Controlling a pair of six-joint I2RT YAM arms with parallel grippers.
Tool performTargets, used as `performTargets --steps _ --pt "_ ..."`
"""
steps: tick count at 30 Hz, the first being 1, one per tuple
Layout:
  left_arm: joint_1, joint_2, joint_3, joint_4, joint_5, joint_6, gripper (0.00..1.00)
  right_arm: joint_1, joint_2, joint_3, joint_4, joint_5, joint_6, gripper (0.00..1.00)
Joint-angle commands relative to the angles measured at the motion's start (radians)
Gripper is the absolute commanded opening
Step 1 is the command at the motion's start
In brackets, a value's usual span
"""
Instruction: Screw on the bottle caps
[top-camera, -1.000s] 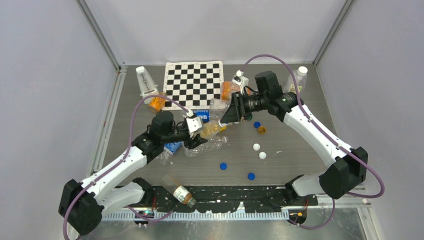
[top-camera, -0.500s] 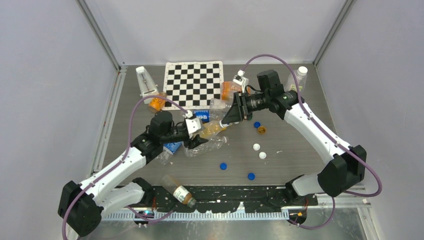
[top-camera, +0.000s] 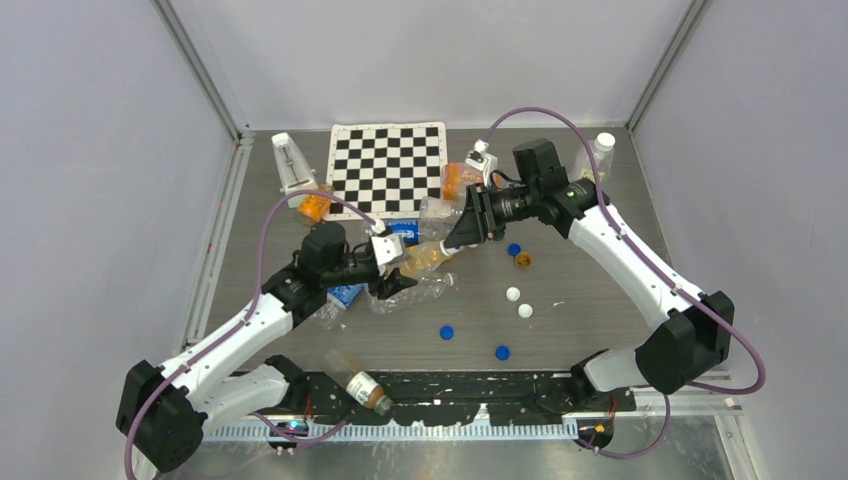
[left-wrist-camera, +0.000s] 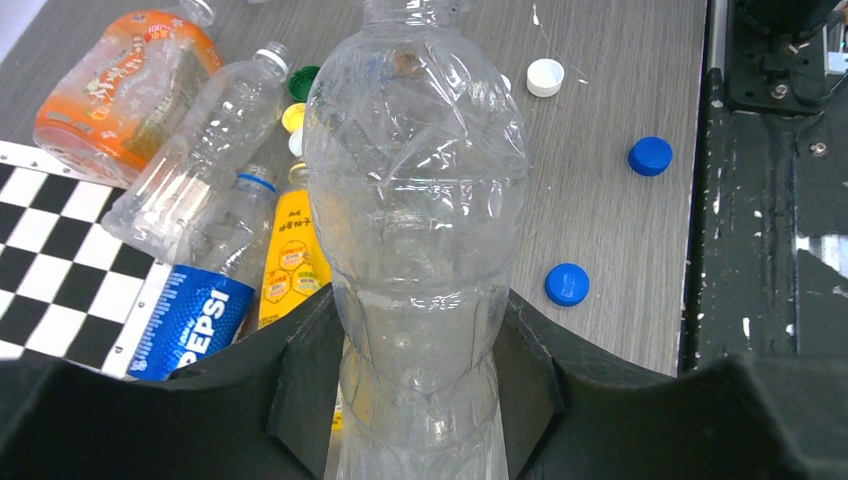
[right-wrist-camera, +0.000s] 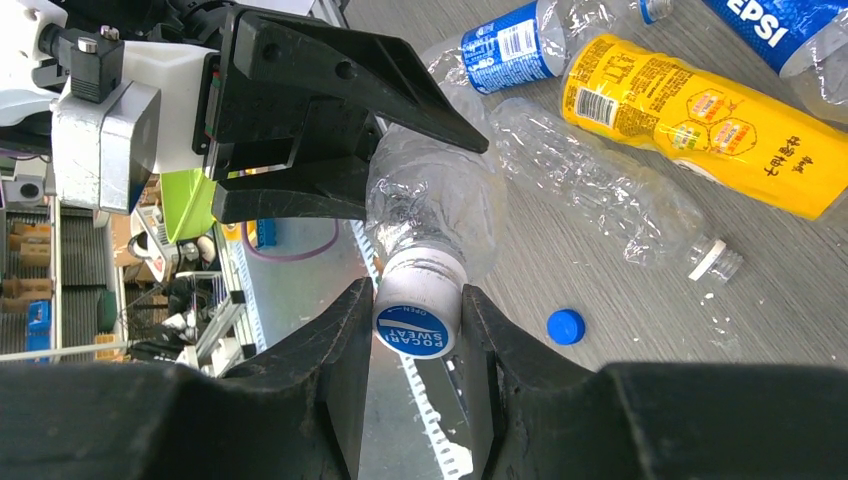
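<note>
The left gripper (left-wrist-camera: 415, 305) is clamped around a clear bottle (left-wrist-camera: 415, 180). The right gripper (right-wrist-camera: 415, 295) pinches the cap (right-wrist-camera: 414, 328) sitting on that bottle's neck; its blue face reads "POCARI SWEAT". Just beside the held bottle, a Pepsi bottle (left-wrist-camera: 190, 320), a yellow-labelled bottle (left-wrist-camera: 290, 265), a blue-labelled bottle (right-wrist-camera: 510, 45) and an uncapped bottle (right-wrist-camera: 610, 195) lie crowded together. Two orange bottles (top-camera: 314, 205) lie near the chessboard (top-camera: 388, 165). Loose on the tabletop (top-camera: 600, 300) to the right are three blue caps (top-camera: 446, 332), two white caps (top-camera: 513, 294) and one orange cap (top-camera: 523, 261). A green cap (left-wrist-camera: 303, 82) and a yellow cap (left-wrist-camera: 292, 117) sit among the bottles. One brown-ended bottle (top-camera: 357, 382) lies at the near edge.
</note>
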Motion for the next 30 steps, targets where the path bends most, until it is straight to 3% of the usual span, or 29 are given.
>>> performTargets --steps 1,17,30 --pt "-0.022 -0.010 0.037 0.182 0.083 -0.046 0.00 0.019 0.012 0.023 0.022 0.033 0.020 0.42" --pt "-0.022 0.027 0.056 0.090 -0.002 -0.086 0.00 -0.003 0.024 0.086 0.028 0.115 0.058 0.65" --pt "-0.023 0.033 0.067 0.054 -0.075 -0.111 0.00 -0.022 -0.087 0.109 0.062 0.322 0.136 0.70"
